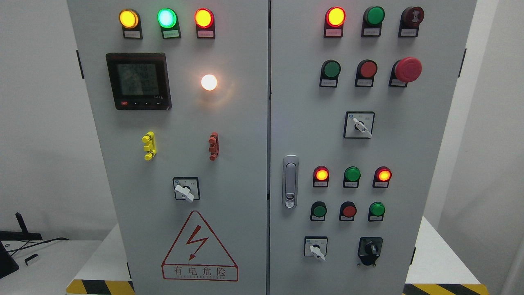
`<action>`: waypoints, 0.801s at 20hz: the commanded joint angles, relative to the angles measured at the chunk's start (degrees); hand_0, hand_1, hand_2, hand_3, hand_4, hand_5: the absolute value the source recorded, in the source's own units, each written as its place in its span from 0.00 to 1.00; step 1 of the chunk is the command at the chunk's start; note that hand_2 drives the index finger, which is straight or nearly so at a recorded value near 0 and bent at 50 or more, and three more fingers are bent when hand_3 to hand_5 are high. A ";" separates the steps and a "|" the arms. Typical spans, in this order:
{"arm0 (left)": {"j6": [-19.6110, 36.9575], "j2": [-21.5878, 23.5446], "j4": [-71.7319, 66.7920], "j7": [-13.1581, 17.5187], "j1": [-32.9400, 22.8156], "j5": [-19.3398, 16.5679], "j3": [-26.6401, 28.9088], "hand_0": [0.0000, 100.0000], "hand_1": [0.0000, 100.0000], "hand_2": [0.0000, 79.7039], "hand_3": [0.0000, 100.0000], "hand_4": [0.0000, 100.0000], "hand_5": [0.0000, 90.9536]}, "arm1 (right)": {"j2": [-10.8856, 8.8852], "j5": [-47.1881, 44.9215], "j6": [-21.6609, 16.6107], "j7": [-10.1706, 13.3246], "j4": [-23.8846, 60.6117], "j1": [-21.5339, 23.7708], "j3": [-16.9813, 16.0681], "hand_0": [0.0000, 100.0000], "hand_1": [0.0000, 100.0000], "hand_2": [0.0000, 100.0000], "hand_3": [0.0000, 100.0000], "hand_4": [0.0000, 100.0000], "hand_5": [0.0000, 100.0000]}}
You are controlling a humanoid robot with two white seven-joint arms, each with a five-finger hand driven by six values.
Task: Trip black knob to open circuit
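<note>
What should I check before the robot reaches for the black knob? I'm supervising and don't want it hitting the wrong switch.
1. Black knob in view, lower right of the right door: ok.
2. Path to the knob free of obstacles: ok, nothing in front of it.
3. Knob told apart from neighbours: ok; the white switch sits to its left, a green button above.
4. Knob's present position: cannot tell, pointer too small to read.
5. Robot hands ready: cannot tell, neither shows.
6. Red mushroom button clear of the reach: ok, it is far above.
</note>
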State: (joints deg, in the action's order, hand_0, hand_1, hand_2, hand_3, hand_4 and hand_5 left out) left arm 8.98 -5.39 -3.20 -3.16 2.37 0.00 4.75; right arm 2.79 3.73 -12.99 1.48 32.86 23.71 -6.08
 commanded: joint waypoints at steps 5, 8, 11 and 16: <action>-0.02 0.03 -0.05 0.00 0.00 -1.76 0.00 0.12 0.39 0.00 0.00 0.00 0.00 | 0.73 0.49 -14.32 0.98 18.38 11.35 2.83 0.25 0.55 0.10 0.34 0.30 0.22; -0.02 -0.06 -0.05 0.00 0.00 -1.76 0.00 0.12 0.39 0.00 0.00 0.00 0.00 | 0.20 0.40 -22.31 2.29 20.57 13.28 2.04 0.23 0.61 0.17 0.41 0.35 0.31; -0.02 0.03 -0.05 0.00 0.00 -1.76 0.00 0.12 0.39 0.00 0.00 0.00 0.00 | -0.15 0.05 -27.95 5.37 23.91 14.17 1.95 0.21 0.67 0.25 0.48 0.41 0.37; -0.02 -0.06 0.03 0.00 0.00 -1.76 0.00 0.12 0.39 0.00 0.00 0.00 0.00 | -1.03 -0.30 -34.56 5.64 34.36 17.32 -0.16 0.23 0.69 0.33 0.58 0.52 0.50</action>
State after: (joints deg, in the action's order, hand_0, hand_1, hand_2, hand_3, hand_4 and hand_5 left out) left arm 8.98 -5.40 -3.20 -3.16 2.37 0.00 4.75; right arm 2.49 3.71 -43.05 6.70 51.40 37.53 -4.84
